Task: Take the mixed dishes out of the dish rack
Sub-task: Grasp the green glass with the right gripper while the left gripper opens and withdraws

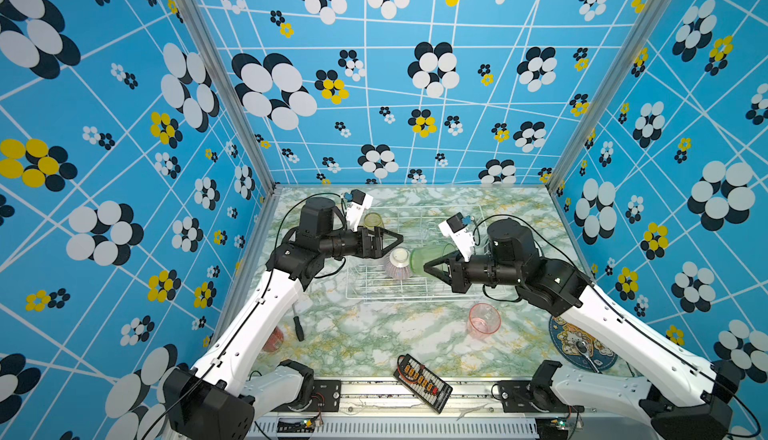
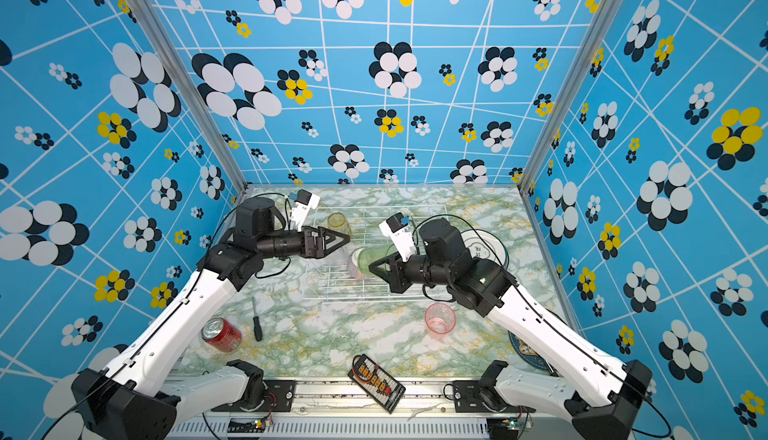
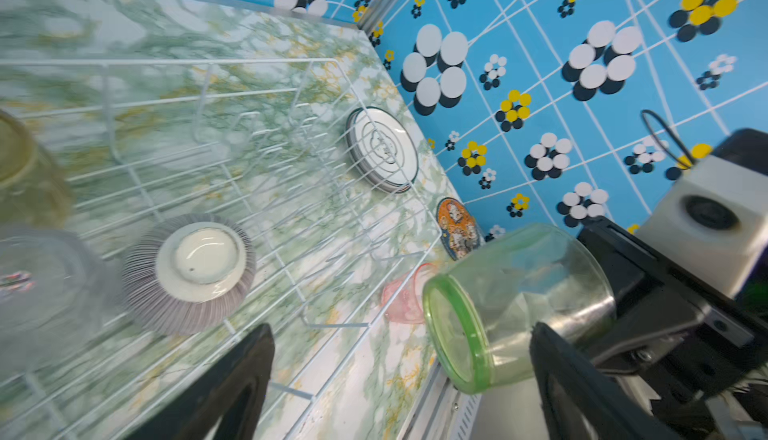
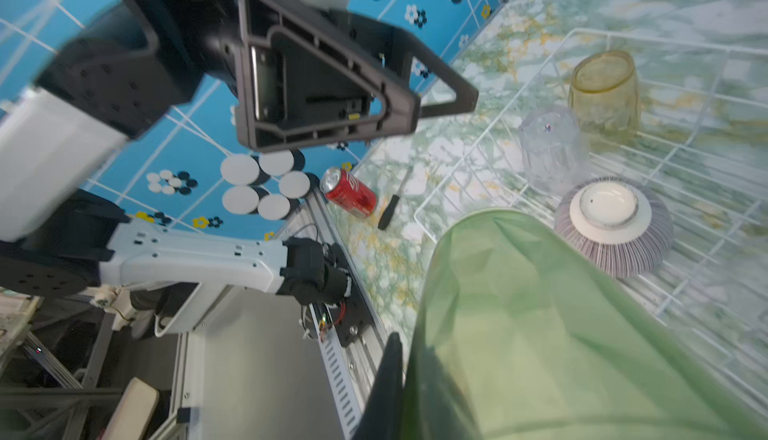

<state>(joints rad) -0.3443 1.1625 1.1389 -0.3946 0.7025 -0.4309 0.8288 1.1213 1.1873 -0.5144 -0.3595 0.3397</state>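
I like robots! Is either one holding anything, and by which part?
The right gripper holds the translucent green tumbler sideways, fingers at its end nearest that arm. The left gripper holds nothing.

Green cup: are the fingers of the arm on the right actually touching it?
Touching. In the right wrist view, one of the right fingers presses flat against the green tumbler, with no gap between them.
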